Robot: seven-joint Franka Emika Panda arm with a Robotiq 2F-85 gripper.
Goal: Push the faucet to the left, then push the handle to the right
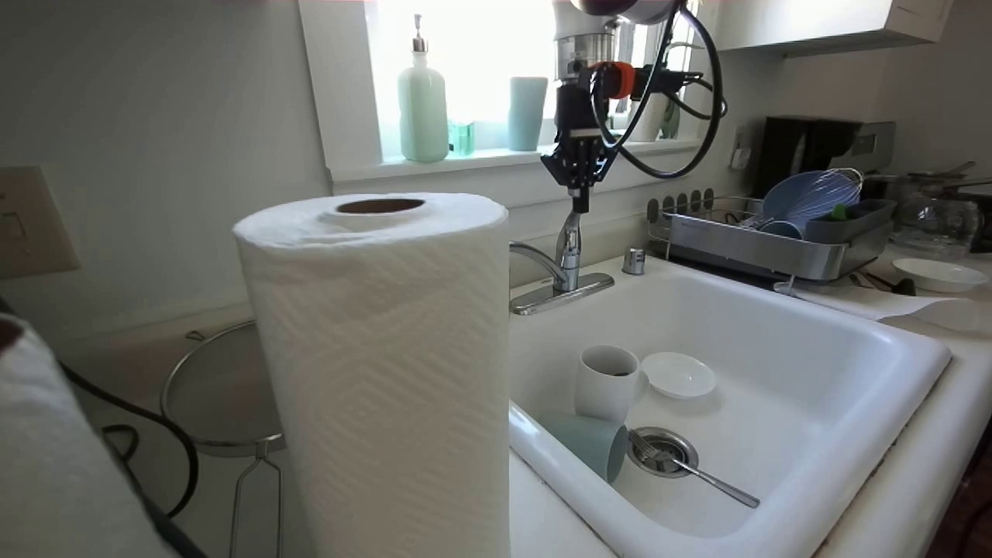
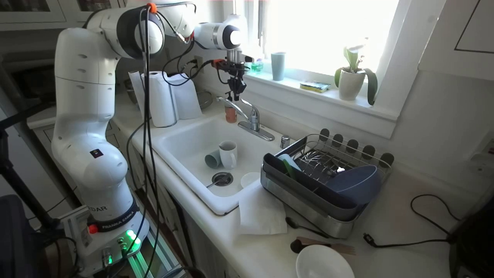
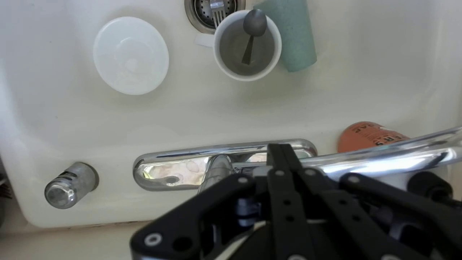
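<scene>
The gripper (image 1: pixel 580 203) hangs with its fingertips pointing down, above the far edge of the sink (image 1: pixel 790 387). Its two fingers (image 3: pixel 273 155) are closed, one lying against the other. The faucet (image 3: pixel 375 163) is at this far edge, below the window (image 2: pixel 324 34), and in both exterior views it points to the left; in an exterior view the near paper towel roll (image 1: pixel 387 372) hides its end. The handle (image 1: pixel 572 232) rises from the chrome base (image 2: pixel 266 134), and the fingertips are just beside its upper end, but I cannot tell whether they touch it. In the wrist view, the fingers cover a part of the faucet close to the base. Inside the sink, a white mug (image 2: pixel 228 154) stands upright with a spoon (image 3: pixel 254 23) in it, and a blue-green cup (image 3: pixel 294 36) lies on its side just beside. A white saucer (image 3: pixel 131 56) lies apart from the cup, and a fork (image 1: pixel 717 479) reaches over the drain (image 3: pixel 198 20). The dish rack (image 2: pixel 308 216) stands to the right of the sink.
</scene>
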